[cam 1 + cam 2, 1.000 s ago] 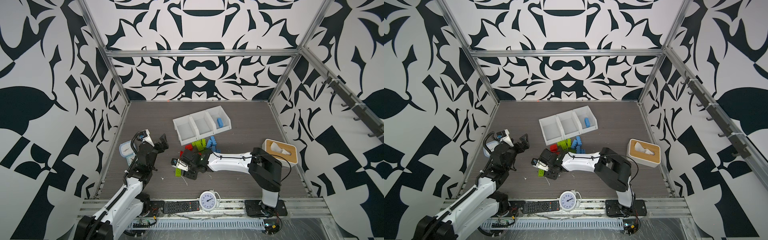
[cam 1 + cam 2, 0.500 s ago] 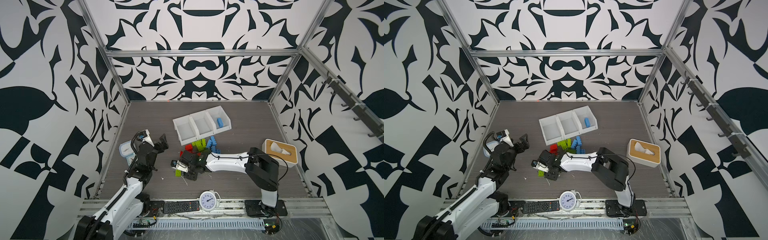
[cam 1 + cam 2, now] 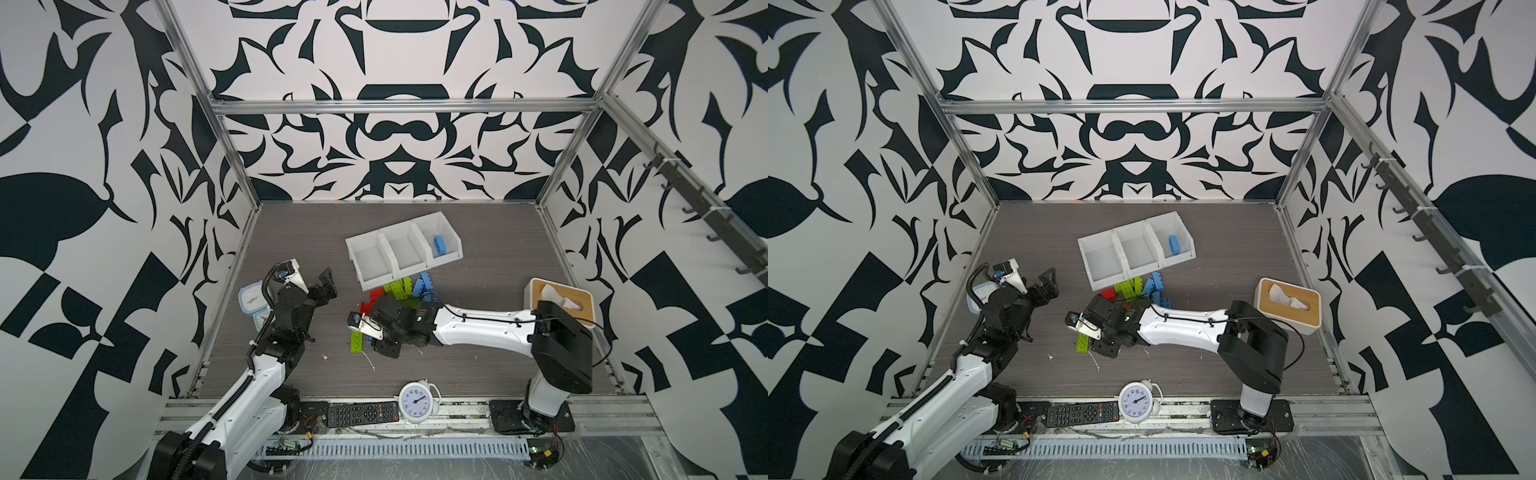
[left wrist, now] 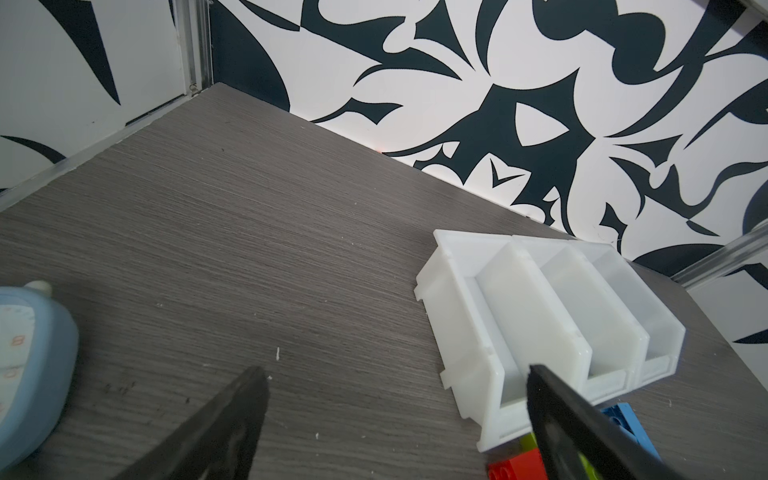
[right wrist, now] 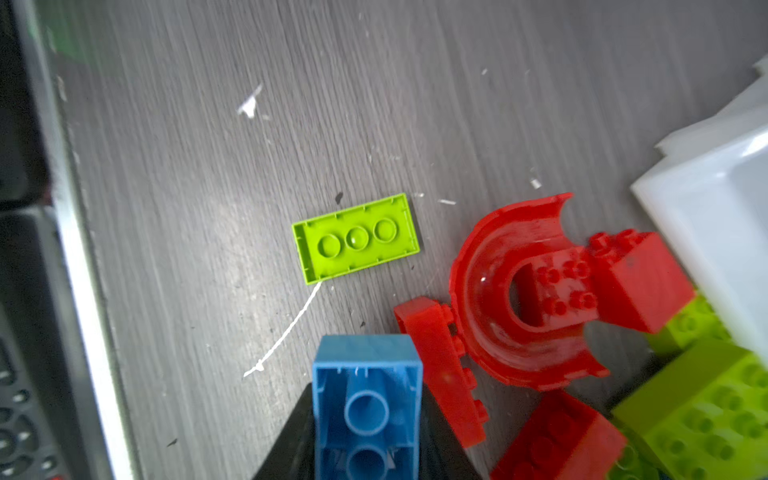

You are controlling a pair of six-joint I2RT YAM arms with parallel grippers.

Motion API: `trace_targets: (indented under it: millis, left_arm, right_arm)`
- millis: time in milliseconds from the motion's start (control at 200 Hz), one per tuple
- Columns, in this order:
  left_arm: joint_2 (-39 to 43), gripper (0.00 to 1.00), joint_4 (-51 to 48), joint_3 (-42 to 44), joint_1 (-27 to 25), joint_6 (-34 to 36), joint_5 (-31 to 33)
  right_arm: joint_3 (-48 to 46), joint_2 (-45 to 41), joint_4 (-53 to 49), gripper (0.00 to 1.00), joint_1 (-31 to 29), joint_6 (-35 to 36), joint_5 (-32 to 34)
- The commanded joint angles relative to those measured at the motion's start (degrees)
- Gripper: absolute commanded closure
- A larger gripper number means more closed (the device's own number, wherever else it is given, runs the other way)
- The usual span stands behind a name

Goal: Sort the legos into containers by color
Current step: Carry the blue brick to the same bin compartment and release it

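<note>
Blue brick (image 5: 368,374) gripped in right pincer (image 5: 368,440), second blue brick (image 3: 439,245) already binned; left pincer (image 4: 395,372) open, empty; remaining legos (image 3: 399,289) wait beside containers (image 4: 457,316).

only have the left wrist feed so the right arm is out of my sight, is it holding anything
observer: yes, the right gripper is closed on a blue brick, underside toward its wrist camera
operator: is any bin used yet
observer: a second blue brick lies in the end bin, the rightmost in both top views
operator: any stray pieces
observer: a lime plate lies upside down by itself, apart from the pile
</note>
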State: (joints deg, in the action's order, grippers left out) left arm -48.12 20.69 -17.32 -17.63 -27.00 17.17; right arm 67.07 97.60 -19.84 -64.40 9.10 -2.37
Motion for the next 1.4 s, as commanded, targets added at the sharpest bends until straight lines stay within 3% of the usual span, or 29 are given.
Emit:
trace_targets:
  millis: [0, 130, 310, 625, 925, 1395]
  left_arm:
    - [0.5, 0.0, -0.6, 0.4, 0.1, -0.1, 0.6]
    - [0.6, 0.0, -0.5, 0.4, 0.1, -0.2, 0.4]
    - [0.2, 0.0, -0.5, 0.4, 0.1, -0.3, 0.2]
    - [0.4, 0.0, -0.5, 0.3, 0.1, -0.2, -0.4]
    - [-0.6, 0.0, -0.2, 0.2, 0.1, -0.1, -0.8]
    - [-0.8, 0.0, -0.4, 0.0, 0.1, 0.0, -0.9]
  right_arm:
    - [1.3, -5.9, -0.3, 0.86, 4.3, -2.8, -1.4]
    - [2.5, -10.9, -0.5, 0.86, 13.0, -5.5, -4.6]
    - [5.5, -13.3, -0.5, 0.86, 26.8, -3.9, -8.2]
    - [15.0, -2.8, 1.9, 0.89, 41.2, -1.8, -16.5]
    - [27.8, 13.0, 1.7, 0.9, 48.9, -9.7, -17.4]
    - [34.8, 23.0, 1.9, 0.84, 49.9, -11.7, -16.3]
